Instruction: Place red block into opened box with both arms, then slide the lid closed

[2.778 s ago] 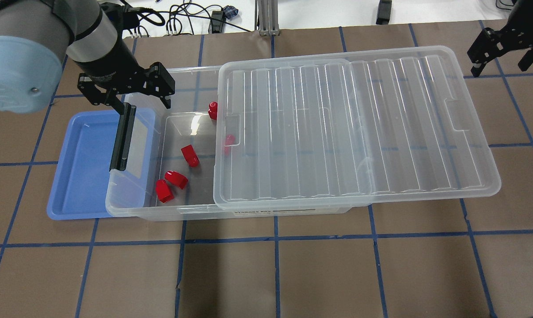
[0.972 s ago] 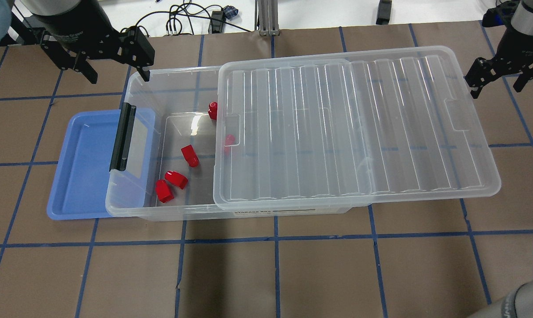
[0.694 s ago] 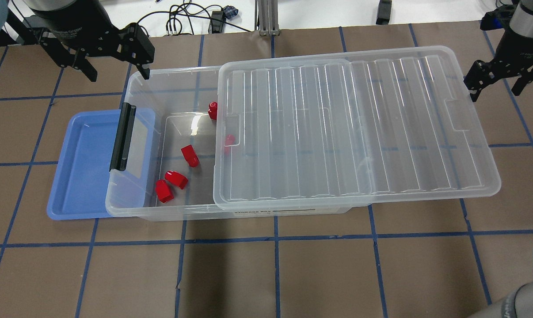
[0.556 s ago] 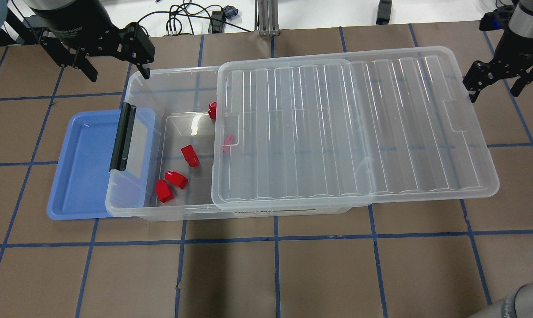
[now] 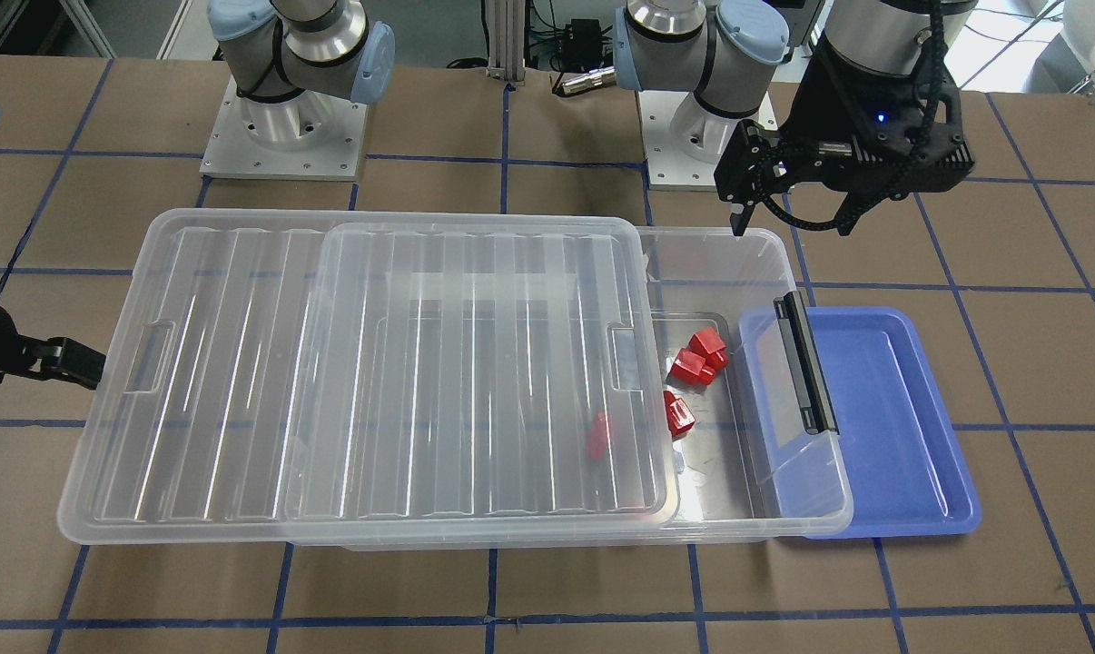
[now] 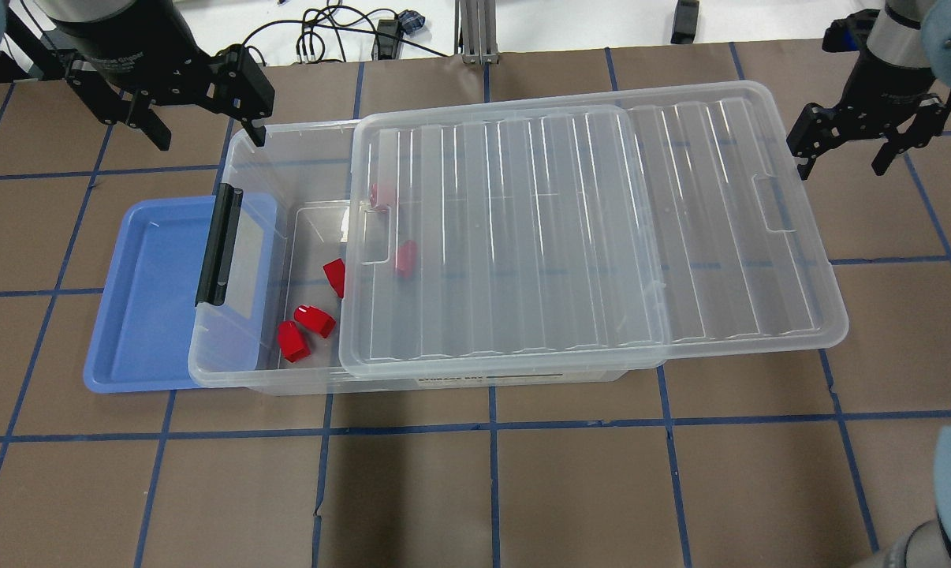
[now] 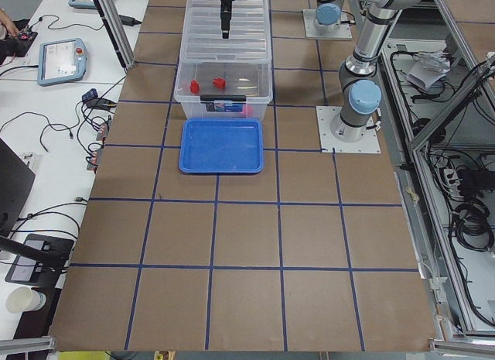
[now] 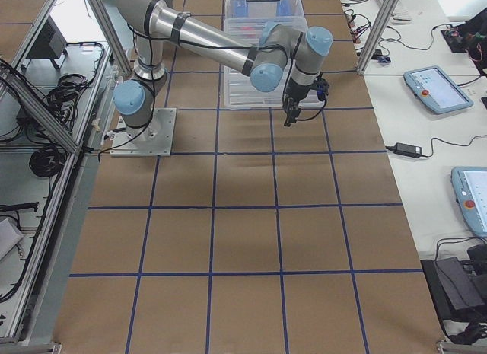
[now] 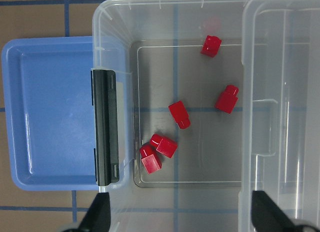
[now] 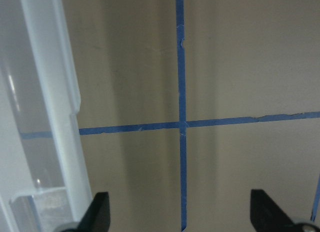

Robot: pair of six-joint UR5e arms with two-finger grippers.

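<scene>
Several red blocks lie inside the box [image 6: 231, 377]: three in the uncovered end, such as the red block [image 6: 315, 319], and two more dimly seen under the lid [image 6: 586, 237]. The ribbed clear lid rests on the box rim and overhangs its right end. It leaves a strip open by the black bar [image 6: 219, 244]. My left gripper [image 6: 207, 138] hangs open and empty above the box's far left corner. Its wrist view looks down on the red blocks [image 9: 179, 115]. My right gripper [image 6: 842, 162] is open, with one finger [image 5: 75, 361] against the lid's right short end [image 10: 55, 92].
A shallow blue tray [image 6: 144, 300] sits under the box's left end, beneath the black bar. Cables and a metal post lie beyond the table's far edge. Both arm bases [image 5: 284, 127] stand on the robot's side of the box.
The lid has slid left over the box and now covers two blocks. My right gripper moved left with it, against its end. My left gripper rose away from the black bar earlier and now holds still.
</scene>
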